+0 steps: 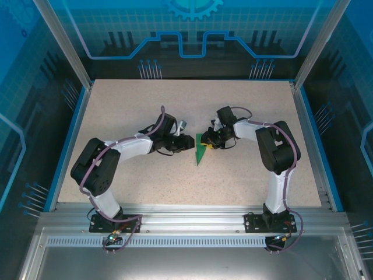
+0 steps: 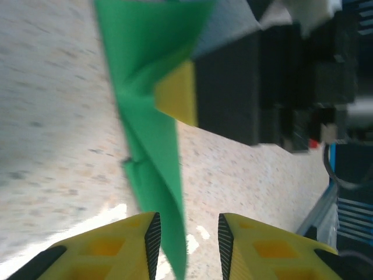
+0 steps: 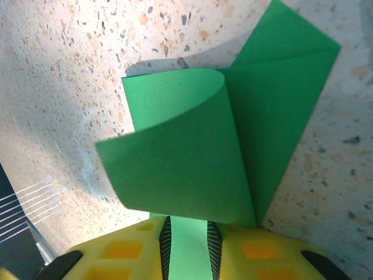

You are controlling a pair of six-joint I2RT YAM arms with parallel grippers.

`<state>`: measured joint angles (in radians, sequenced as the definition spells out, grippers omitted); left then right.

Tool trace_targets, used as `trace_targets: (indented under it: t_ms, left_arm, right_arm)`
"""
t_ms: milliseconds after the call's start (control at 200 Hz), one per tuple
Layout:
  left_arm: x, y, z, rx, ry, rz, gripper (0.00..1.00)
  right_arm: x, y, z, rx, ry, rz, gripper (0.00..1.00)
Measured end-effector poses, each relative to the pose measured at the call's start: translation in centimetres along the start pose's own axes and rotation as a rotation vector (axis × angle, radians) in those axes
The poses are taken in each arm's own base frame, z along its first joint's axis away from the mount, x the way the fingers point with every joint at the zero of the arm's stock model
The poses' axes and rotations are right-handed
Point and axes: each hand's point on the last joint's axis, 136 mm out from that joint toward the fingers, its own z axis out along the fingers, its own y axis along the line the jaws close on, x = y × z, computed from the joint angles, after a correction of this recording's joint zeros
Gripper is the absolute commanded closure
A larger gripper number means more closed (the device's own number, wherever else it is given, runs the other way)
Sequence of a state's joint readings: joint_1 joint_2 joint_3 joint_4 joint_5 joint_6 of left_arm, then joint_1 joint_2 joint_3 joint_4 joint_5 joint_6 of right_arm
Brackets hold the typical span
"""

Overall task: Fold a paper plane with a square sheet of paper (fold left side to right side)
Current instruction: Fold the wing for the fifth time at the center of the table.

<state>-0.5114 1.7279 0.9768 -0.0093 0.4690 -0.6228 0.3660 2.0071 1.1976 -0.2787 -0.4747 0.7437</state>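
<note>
Tabletop [image 1: 145, 181]: speckled, level, carrying one item of work near its middle. Left arm [image 1: 116, 151] and right arm [image 1: 274, 146] both reach inward and meet at that item from opposite sides. Paper [image 1: 200, 153]: green, partly folded into a narrow tapering shape. It lies flat in the main, with its long axis running from the far side toward the near edge and the pointed end nearest the arm bases. One flap [image 3: 175, 157] stands curled up off the tabletop, rolled over and not pressed flat. Left claw [image 2: 186, 248]: fingers apart, with the narrow end of the paper seen well below the gap, close to one pad, and bare tabletop showing on the other side, so nothing is clamped. Seen from above, it sits just beside the left long edge of the paper. Right claw [image 3: 187, 248]: sits over the far, wider end of the paper. Its pads [image 3: 165, 245] stand narrowly apart with green filling the gap. Whether that is a grip or merely paper lying beneath, I cannot tell. Judgement: the coming fold turns on the long axis as hinge. The left claw is the nearer to the left edge and would need to carry that side across toward the right claw. The loose flap could spring back if it is not held down.
</note>
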Motion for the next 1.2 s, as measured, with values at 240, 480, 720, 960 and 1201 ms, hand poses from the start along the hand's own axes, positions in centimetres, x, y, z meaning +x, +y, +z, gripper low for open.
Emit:
trace_targets:
  t_ms: [240,480,720,960,1201]
  left_arm:
    - [2.8,-2.1,3.0,0.044,0.094,0.053,0.67]
    - [3.1,-1.4,5.1,0.028,0.126,0.046,0.69]
    - [3.5,-0.1,5.9,0.0,0.145,0.028,0.69]
    - [3.7,0.0,6.0,-0.002,0.148,0.026,0.69]
    - [4.6,0.9,6.3,-0.016,0.166,0.018,0.7]
  right_arm:
    - [0.0,0.0,0.0,0.0,0.0,0.0,0.73]
    - [0.0,0.0,0.0,0.0,0.0,0.0,0.73]
    - [0.0,0.0,0.0,0.003,0.004,-0.001,0.73]
    - [0.0,0.0,0.0,0.004,0.005,0.001,0.73]
    - [0.0,0.0,0.0,0.008,0.01,0.004,0.75]
